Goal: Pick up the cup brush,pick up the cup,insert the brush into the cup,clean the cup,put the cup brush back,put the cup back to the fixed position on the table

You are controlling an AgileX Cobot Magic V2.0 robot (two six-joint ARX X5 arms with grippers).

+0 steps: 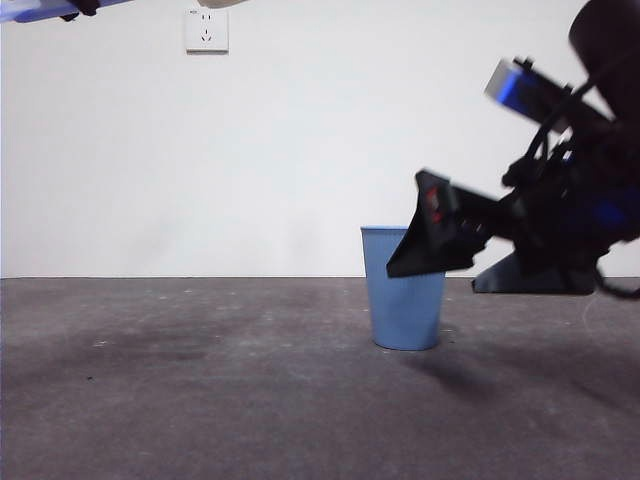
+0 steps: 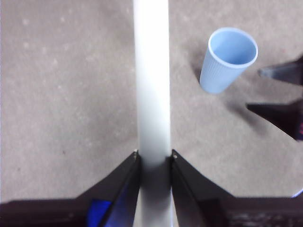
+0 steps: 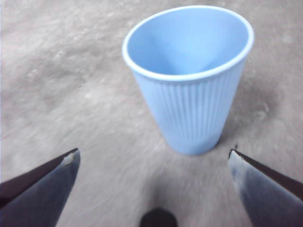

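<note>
**Brush held high, right gripper spread at the cup**

At the top left corner of the front view a dark fingertip and part of the brush's blue-white handle show above the wall. By the wrist views this fits the left gripper (image 2: pixel 153 156), which is held high over the table (image 1: pixel 200 400). Its jaws are clamped on the handle of the brush (image 2: pixel 151 75), one on each side of the pale shaft. The shaft runs straight out from between them; only the lower edge of the sponge head shows, at the top of the front view.

On the wall behind, a white socket (image 1: pixel 206 30) sits near the top.

The cup (image 1: pixel 403 300) stands upright on the table, right of centre, its mouth open and nothing in it. It is free of both grippers.

The right gripper (image 1: pixel 425 240) comes in from the right edge, tilted downward, with its dark jaw tip overlapping the cup's upper right side in the front view. Its own wrist view shows the jaws (image 3: pixel 151 165) spread wide, with the cup (image 3: pixel 189 80) just beyond the tips and not touched by them.
</note>
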